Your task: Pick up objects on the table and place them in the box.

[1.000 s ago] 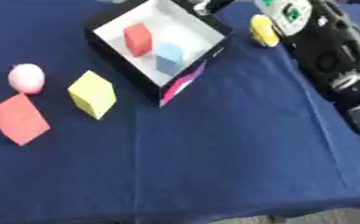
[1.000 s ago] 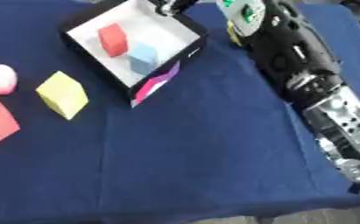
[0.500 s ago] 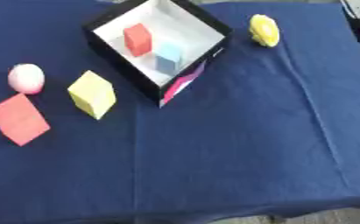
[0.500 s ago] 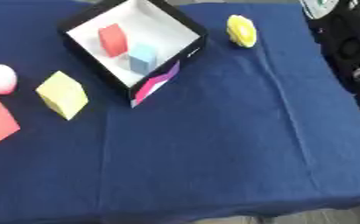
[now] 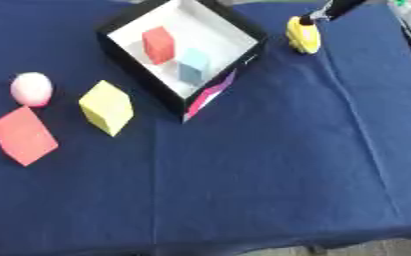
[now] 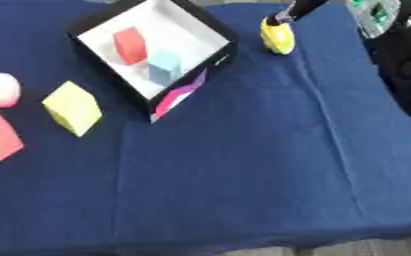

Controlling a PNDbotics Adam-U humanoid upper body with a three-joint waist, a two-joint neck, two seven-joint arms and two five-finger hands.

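Blue cloth (image 5: 270,165), open box (image 5: 243,27) at top centre with 1 red block (image 5: 159,44) and 1 pale blue block (image 5: 194,65) inside. Yellow object (image 5: 303,35) just right of box, dark fingertip (image 5: 318,15) of right hand above it, not yet touching; curl cannot tell. Left of box: yellow cube (image 5: 106,107), pink ball (image 5: 31,89), red cube (image 5: 22,135), all on cloth.

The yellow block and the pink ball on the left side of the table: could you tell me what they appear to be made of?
The yellow block looks like foam or painted wood: flat matte faces, crisp edges, no gloss; the pictures cannot settle which. The pink ball looks smooth and pale, with soft shading and no sharp highlight, so probably foam or soft plastic. Both rest on the blue cloth, which shows folds like woven fabric.
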